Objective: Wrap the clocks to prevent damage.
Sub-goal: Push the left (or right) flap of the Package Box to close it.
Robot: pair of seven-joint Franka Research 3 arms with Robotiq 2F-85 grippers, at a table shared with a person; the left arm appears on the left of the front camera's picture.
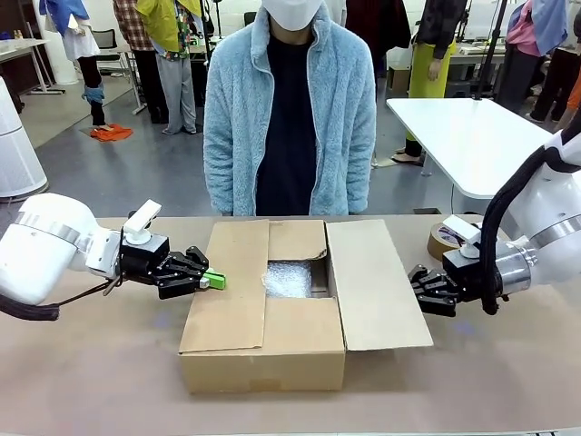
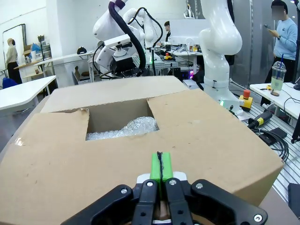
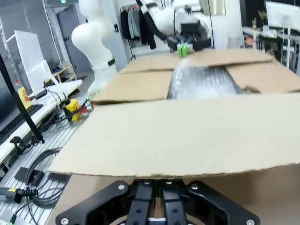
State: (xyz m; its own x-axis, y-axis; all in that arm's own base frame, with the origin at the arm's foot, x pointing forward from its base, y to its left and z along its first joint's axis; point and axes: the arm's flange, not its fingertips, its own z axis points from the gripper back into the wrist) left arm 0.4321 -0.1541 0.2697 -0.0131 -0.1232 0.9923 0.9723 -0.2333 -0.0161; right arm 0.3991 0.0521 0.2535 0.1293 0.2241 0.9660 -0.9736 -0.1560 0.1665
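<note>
Box front: cardboard box (image 1: 263, 368), plain brown corrugated card, matte, squat, crisp corners; near flap folded flat over the top.
Left flap (image 1: 231, 304): folded down flat, a little ragged at the inner corner.
Right flap (image 1: 377, 286): spread outward past the box wall, roughly level, outer edge free.
Opening: small rectangular gap between the flaps, toward the far side of the top.
Clocks bundle (image 1: 287, 278): inside the box, below flap level, seen through the gap. Clear bubble wrap, whitish, puffy, glinting. Mostly under the flaps, so long axis not readable.
Left gripper (image 1: 213, 280): closed tight, green pads face to face, nothing between. Tips at the left flap's outer edge; resting on it or just above, cannot tell.
Right gripper (image 1: 419, 289): low at the right flap's outer edge, beneath it by the wrist view. Fingers drawn together, tips hidden behind the card, nothing seen in the grasp.
Key relation: bundle across the left flap from the left tips and below them, toward the box middle; whole right flap between bundle and right gripper. Left arm nearer.
Judgement: wrapping done, bundle boxed. Probably next, the right flap lifted from beneath and swung inward.
Surroundings: brown tape roll (image 1: 445, 241) on the table (image 1: 91, 372) behind the right gripper; person (image 1: 289, 118) in a fleecy pale-blue jacket at the far edge.
</note>
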